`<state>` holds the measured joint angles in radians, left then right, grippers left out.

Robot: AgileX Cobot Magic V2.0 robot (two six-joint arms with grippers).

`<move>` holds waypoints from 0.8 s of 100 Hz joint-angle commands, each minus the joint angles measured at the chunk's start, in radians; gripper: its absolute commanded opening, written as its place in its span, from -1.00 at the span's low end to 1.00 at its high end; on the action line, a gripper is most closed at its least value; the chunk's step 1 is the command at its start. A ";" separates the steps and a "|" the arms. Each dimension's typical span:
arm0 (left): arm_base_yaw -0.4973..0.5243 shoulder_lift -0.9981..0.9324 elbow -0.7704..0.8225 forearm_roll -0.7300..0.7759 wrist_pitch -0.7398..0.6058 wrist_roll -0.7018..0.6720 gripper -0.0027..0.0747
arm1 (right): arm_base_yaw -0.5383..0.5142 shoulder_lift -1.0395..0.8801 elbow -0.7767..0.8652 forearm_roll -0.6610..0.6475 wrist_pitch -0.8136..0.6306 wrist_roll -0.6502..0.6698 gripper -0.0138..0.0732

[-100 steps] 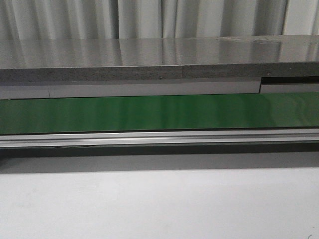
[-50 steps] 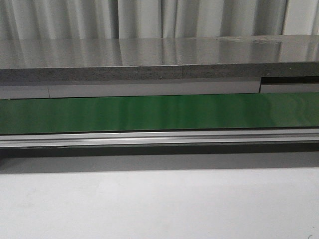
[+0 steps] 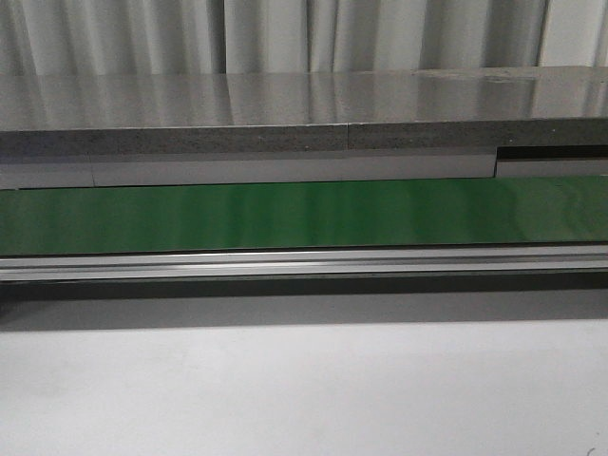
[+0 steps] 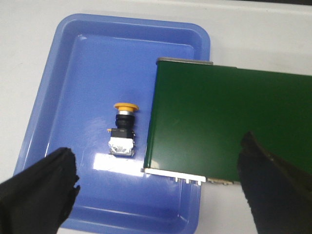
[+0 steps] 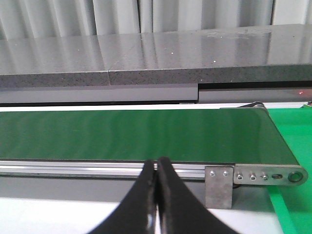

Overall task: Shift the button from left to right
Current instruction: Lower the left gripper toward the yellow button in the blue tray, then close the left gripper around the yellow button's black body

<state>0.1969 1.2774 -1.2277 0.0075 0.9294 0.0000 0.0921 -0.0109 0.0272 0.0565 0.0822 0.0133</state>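
Your left gripper [image 4: 156, 187] is spread wide: its two black fingers [image 4: 39, 190] sit at the lower corners of the left wrist frame, far apart, with nothing between them. It hangs above the blue tray [image 4: 63, 58], not touching it.

The button [image 4: 123, 129] lies on its side on the tray floor, in the left-center of that frame. Yellow-orange head points toward the top of the frame; dark body and silvery contact end point toward the bottom. It sits just beside the end of the green conveyor belt [image 4: 219, 122], apart from it, with a narrow strip of blue between. The belt end overlaps the tray's right part, and its metal edge with small bolts shows along the lower side.

Your right gripper [image 5: 156, 200] is pressed together: the two black fingers meet along a thin seam at the bottom center of the right wrist frame, holding nothing. Beyond it you see the green belt [image 5: 131, 134] running across the frame, its aluminium side rail [image 5: 73, 167], and the metal end bracket [image 5: 219, 187] at lower right. A grey stone-like counter [image 5: 146, 58] lies behind the belt, with pale curtains [image 5: 122, 17] along the top.

In the front view neither arm shows. You get the green belt [image 3: 304, 217] across mid-frame, the grey counter [image 3: 285, 109] above it, and the white tabletop [image 3: 304, 389] across the bottom.
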 commanded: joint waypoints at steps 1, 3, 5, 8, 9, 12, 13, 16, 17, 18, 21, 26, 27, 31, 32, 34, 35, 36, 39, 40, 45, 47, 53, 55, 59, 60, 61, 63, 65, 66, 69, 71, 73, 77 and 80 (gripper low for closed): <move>0.068 0.059 -0.080 -0.121 -0.060 0.083 0.75 | 0.000 -0.019 -0.017 -0.009 -0.077 -0.003 -0.84; 0.087 0.082 -0.092 -0.142 -0.060 0.098 0.75 | 0.000 -0.019 -0.017 -0.009 -0.077 -0.003 -0.84; 0.105 0.106 -0.104 -0.170 -0.060 0.106 0.75 | 0.000 -0.019 -0.017 -0.009 -0.077 -0.003 -0.84; 0.128 0.137 -0.118 -0.208 -0.060 0.112 0.75 | 0.000 -0.019 -0.017 -0.009 -0.077 -0.003 -0.84; 0.139 0.145 -0.124 -0.215 -0.060 0.115 0.75 | 0.000 -0.019 -0.017 -0.009 -0.077 -0.003 -0.84; 0.158 0.184 -0.136 -0.242 -0.060 0.132 0.75 | 0.000 -0.019 -0.017 -0.009 -0.077 -0.003 -0.84; 0.167 0.192 -0.141 -0.254 -0.060 0.132 0.75 | 0.000 -0.019 -0.017 -0.009 -0.077 -0.003 -0.84; 0.182 0.221 -0.150 -0.270 -0.060 0.139 0.75 | 0.000 -0.019 -0.017 -0.009 -0.077 -0.003 -0.84; 0.186 0.236 -0.152 -0.273 -0.060 0.144 0.75 | 0.000 -0.019 -0.017 -0.009 -0.077 -0.003 -0.84; 0.193 0.243 -0.154 -0.279 -0.060 0.144 0.75 | 0.000 -0.019 -0.017 -0.009 -0.077 -0.003 -0.84; 0.205 0.270 -0.163 -0.286 -0.060 0.146 0.75 | 0.000 -0.019 -0.017 -0.009 -0.077 -0.003 -0.84; 0.221 0.313 -0.166 -0.294 -0.061 0.146 0.75 | 0.000 -0.019 -0.017 -0.009 -0.077 -0.003 -0.84; 0.225 0.324 -0.166 -0.296 -0.061 0.146 0.75 | 0.000 -0.019 -0.017 -0.009 -0.077 -0.003 -0.84; 0.232 0.357 -0.166 -0.296 -0.066 0.146 0.75 | 0.000 -0.019 -0.017 -0.009 -0.077 -0.003 -0.84; 0.232 0.362 -0.166 -0.296 -0.068 0.146 0.75 | 0.000 -0.019 -0.017 -0.009 -0.077 -0.003 -0.84; 0.235 0.377 -0.166 -0.296 -0.070 0.146 0.75 | 0.000 -0.019 -0.017 -0.009 -0.077 -0.003 -0.84; 0.237 0.382 -0.166 -0.296 -0.070 0.146 0.75 | 0.000 -0.019 -0.017 -0.009 -0.077 -0.003 -0.84; 0.236 0.391 -0.166 -0.296 -0.072 0.146 0.75 | 0.000 -0.019 -0.017 -0.009 -0.077 -0.003 -0.84; 0.239 0.408 -0.166 -0.296 -0.079 0.146 0.75 | 0.000 -0.019 -0.017 -0.009 -0.077 -0.003 -0.84; 0.241 0.413 -0.166 -0.296 -0.080 0.146 0.75 | 0.000 -0.019 -0.017 -0.009 -0.077 -0.003 -0.84; 0.241 0.444 -0.166 -0.296 -0.087 0.146 0.75 | 0.000 -0.019 -0.017 -0.009 -0.077 -0.003 -0.84; 0.241 0.451 -0.166 -0.296 -0.090 0.146 0.75 | 0.000 -0.019 -0.017 -0.009 -0.077 -0.003 -0.84; 0.241 0.478 -0.166 -0.296 -0.095 0.146 0.75 | 0.000 -0.019 -0.017 -0.009 -0.077 -0.003 -0.84; 0.241 0.484 -0.166 -0.296 -0.100 0.146 0.75 | 0.000 -0.019 -0.017 -0.009 -0.077 -0.003 -0.84; 0.241 0.498 -0.166 -0.296 -0.105 0.146 0.75 | 0.000 -0.019 -0.017 -0.009 -0.077 -0.003 -0.84; 0.241 0.500 -0.166 -0.296 -0.110 0.146 0.75 | 0.000 -0.019 -0.017 -0.009 -0.077 -0.003 -0.84; 0.241 0.502 -0.166 -0.296 -0.110 0.146 0.75 | 0.000 -0.019 -0.017 -0.009 -0.077 -0.003 -0.84; 0.241 0.508 -0.166 -0.296 -0.116 0.146 0.75 | 0.000 -0.019 -0.017 -0.009 -0.077 -0.003 -0.84; 0.241 0.513 -0.166 -0.296 -0.121 0.146 0.75 | 0.000 -0.019 -0.017 -0.009 -0.077 -0.003 -0.84; 0.241 0.516 -0.166 -0.296 -0.121 0.146 0.75 | 0.000 -0.019 -0.017 -0.009 -0.077 -0.003 -0.84; 0.241 0.522 -0.166 -0.296 -0.128 0.146 0.75 | 0.000 -0.019 -0.017 -0.009 -0.077 -0.003 -0.84; 0.241 0.525 -0.166 -0.296 -0.134 0.146 0.75 | 0.000 -0.019 -0.017 -0.009 -0.077 -0.003 -0.84; 0.241 0.530 -0.166 -0.296 -0.138 0.146 0.75 | 0.000 -0.019 -0.017 -0.009 -0.077 -0.003 -0.84; 0.241 0.535 -0.166 -0.296 -0.149 0.146 0.75 | 0.000 -0.019 -0.017 -0.009 -0.077 -0.003 -0.84; 0.241 0.540 -0.166 -0.296 -0.154 0.146 0.75 | 0.000 -0.019 -0.017 -0.009 -0.077 -0.003 -0.84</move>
<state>0.4357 1.8523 -1.3620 -0.2637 0.8252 0.1413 0.0921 -0.0109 0.0272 0.0565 0.0822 0.0133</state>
